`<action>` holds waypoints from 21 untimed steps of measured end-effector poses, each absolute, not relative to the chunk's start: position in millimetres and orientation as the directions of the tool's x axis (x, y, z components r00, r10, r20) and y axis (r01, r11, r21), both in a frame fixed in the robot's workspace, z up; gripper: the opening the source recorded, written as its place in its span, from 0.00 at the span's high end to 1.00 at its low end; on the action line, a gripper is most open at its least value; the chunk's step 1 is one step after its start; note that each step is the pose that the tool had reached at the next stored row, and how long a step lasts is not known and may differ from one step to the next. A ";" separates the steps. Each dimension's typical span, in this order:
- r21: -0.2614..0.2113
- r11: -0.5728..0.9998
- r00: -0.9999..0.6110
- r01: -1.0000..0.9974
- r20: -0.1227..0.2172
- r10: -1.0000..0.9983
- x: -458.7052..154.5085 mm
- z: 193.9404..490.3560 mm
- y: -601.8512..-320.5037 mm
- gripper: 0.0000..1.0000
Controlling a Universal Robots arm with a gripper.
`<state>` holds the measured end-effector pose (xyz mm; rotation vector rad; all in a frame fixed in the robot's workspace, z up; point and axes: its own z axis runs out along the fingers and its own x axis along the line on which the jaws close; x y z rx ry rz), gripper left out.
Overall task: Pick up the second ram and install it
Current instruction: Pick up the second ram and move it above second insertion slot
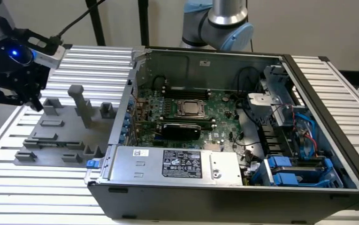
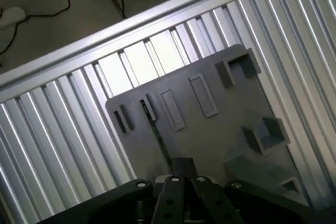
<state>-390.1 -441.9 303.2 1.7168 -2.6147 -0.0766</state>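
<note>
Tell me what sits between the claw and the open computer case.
In the exterior view, the grey fixture plate with its upright posts lies between the claw and the computer case, resting on the slatted table.

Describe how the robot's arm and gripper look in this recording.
The arm is a silver tube with pale blue joint covers. The gripper is black and blocky, with a blue light glowing on its body. A small white-grey box is fixed beside it, and a black cable runs up from that. In the wrist view, silver bolts dot the gripper's black links.
</note>
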 end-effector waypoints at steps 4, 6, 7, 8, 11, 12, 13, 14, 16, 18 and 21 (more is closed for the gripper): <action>0.047 0.329 -0.330 -0.943 -0.015 -0.944 -390.1 301.2 -441.9 1.00; 0.047 0.295 -0.296 -0.954 -0.014 -0.955 -390.1 300.2 -441.9 1.00; 0.047 0.278 -0.279 -0.959 -0.013 -0.960 -390.1 299.7 -441.9 1.00; 0.047 0.260 -0.261 -0.964 -0.013 -0.965 -390.1 299.2 -441.9 1.00; 0.046 0.207 -0.208 -0.977 -0.012 -0.978 -390.1 297.6 -441.9 1.00; 0.046 0.189 -0.190 -0.981 -0.012 -0.982 -390.1 297.1 -441.9 1.00; 0.046 0.172 -0.172 -0.984 -0.011 -0.985 -390.1 296.5 -441.9 1.00; 0.046 0.154 -0.155 -0.987 -0.011 -0.988 -390.1 295.9 -441.9 1.00; 0.044 0.123 -0.123 -0.992 -0.010 -0.992 -390.1 294.8 -441.9 1.00; 0.040 0.098 -0.099 -0.994 -0.010 -0.995 -390.1 293.7 -441.9 1.00; 0.030 0.081 -0.081 -0.996 -0.010 -0.997 -390.1 292.1 -442.3 1.00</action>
